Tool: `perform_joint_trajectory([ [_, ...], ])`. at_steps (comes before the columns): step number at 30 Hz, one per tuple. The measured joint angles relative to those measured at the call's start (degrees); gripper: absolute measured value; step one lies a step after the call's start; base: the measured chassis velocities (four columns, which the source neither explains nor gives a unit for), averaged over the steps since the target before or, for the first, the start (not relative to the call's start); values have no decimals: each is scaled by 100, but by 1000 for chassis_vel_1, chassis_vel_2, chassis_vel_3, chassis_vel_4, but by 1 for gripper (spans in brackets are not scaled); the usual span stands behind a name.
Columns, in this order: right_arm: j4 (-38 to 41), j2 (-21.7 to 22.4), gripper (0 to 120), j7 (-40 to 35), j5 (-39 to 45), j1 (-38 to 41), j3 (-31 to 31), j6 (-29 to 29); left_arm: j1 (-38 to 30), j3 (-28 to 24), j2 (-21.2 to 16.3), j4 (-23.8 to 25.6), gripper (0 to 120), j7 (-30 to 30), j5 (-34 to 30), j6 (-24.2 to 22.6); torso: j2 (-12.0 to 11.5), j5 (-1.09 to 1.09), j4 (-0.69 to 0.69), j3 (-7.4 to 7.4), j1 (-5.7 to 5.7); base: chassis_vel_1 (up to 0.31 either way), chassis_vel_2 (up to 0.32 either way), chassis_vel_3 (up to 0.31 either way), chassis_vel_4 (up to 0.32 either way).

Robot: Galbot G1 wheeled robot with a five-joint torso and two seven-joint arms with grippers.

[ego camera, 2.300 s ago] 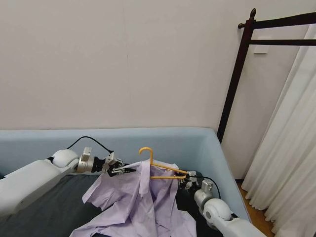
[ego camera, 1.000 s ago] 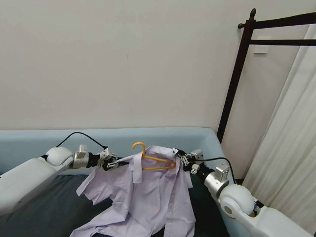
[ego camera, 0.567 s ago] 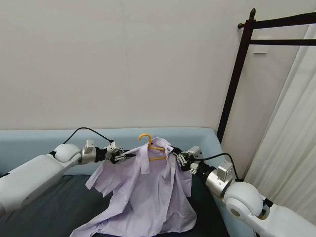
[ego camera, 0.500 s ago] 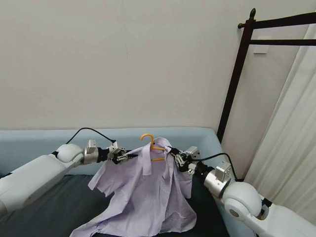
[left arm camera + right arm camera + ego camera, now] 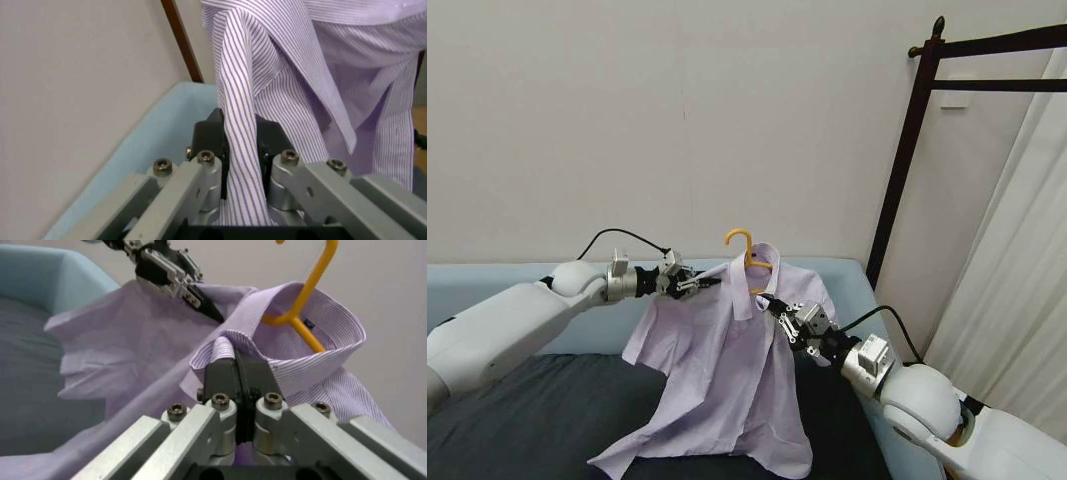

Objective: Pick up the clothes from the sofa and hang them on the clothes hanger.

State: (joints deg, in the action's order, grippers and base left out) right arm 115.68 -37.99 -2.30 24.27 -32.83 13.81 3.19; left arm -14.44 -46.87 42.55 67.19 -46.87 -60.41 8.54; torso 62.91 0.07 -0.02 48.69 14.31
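A plain off-white wall (image 5: 677, 120) runs from 9 to 1 o'clock, evenly lit. At 2 o'clock a dark brown wooden clothes rack (image 5: 905, 150) with a turned finial stands near it, and long white pleated curtains (image 5: 1017, 290) hang at 3 to 4 o'clock. A pale blue upholstered sofa (image 5: 487, 285) with a dark grey seat cushion (image 5: 517, 420) spans 6 to 9 o'clock.

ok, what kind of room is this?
Probably a home living room: blue sofa, wooden clothes rack, white curtain. Left gripper and right gripper hold a shirt above the sofa.
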Motion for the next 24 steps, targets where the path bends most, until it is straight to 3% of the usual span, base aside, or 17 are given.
perform_joint_trajectory([
  [5, 29, 102, 0, -41, -205, 253, 133, 85, -314, -102, -220, 359, 7, 132, -303, -148, 0, 0, 0, 0, 0, 0, 0, 0, 0],
  [11, 233, 143, 0, -200, 179, 166, 87, 570, -454, -158, -489, 620, 7, 163, -448, -194, 0, -1, 0, 0, 0, 0, 0, 0, 0],
  [13, 439, 187, 13, -444, 587, -186, -191, 925, -488, -212, -666, 735, 7, 161, -449, -203, 0, -2, 2, 0, 0, 0, 0, 0, 0],
  [17, 711, 290, 26, -560, 863, -749, -656, 1262, -492, -231, -760, 803, 7, 173, -444, -216, 0, -1, 0, 0, 0, 0, 0, 0, 0],
  [19, 711, 290, 26, -560, 863, -749, -656, 1262, -492, -231, -760, 803, 7, 173, -444, -216, 0, -1, 0, 0, 0, 0, 0, 0, 0],
  [23, 1321, 418, 48, -759, 1686, -1791, -1561, 1536, -527, -267, -779, 843, 7, 255, -426, -231, 0, 0, -2, -1, 0, 0, 0, 0, 0],
  [24, 1321, 418, 48, -759, 1686, -1791, -1561, 1536, -527, -267, -779, 843, 7, 255, -426, -231, 0, 0, -2, -1, 0, 0, 0, 0, 0],
])
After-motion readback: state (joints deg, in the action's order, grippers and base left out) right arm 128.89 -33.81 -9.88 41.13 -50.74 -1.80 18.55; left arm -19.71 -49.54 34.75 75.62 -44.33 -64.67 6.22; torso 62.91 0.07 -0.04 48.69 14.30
